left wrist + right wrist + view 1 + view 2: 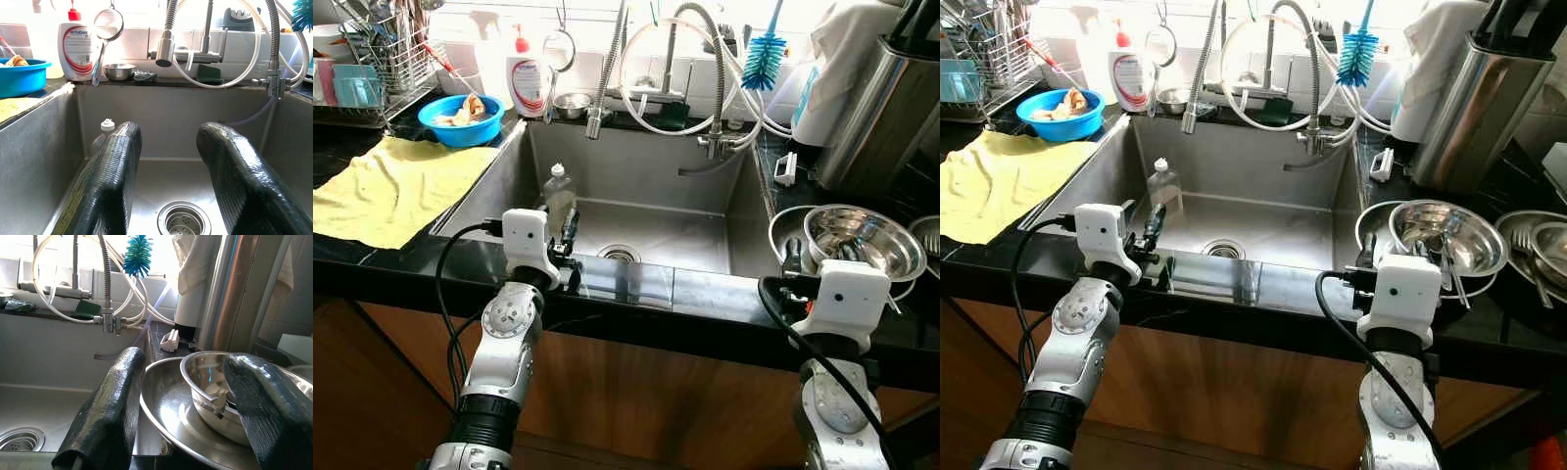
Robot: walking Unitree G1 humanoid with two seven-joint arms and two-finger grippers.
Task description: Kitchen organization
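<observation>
Standing at an early stage, by the look of it: both sets of jaws spread and empty, left gripper [570,238] over the sink [724,220] rim, right gripper [188,406] beside the stacked steel bowls [862,240]. Still waiting in the sink, near its left wall: a small bottle [558,196]. Black bench [372,257], yellow cloth [386,191] and blue bowl [462,119] left, bright kitchen window behind.

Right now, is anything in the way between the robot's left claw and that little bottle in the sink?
Nothing visible blocks it. The left gripper hangs open at the sink's front edge, and the small clear bottle stands upright past it by the sink's left wall. Only bare sink floor lies between.
</observation>
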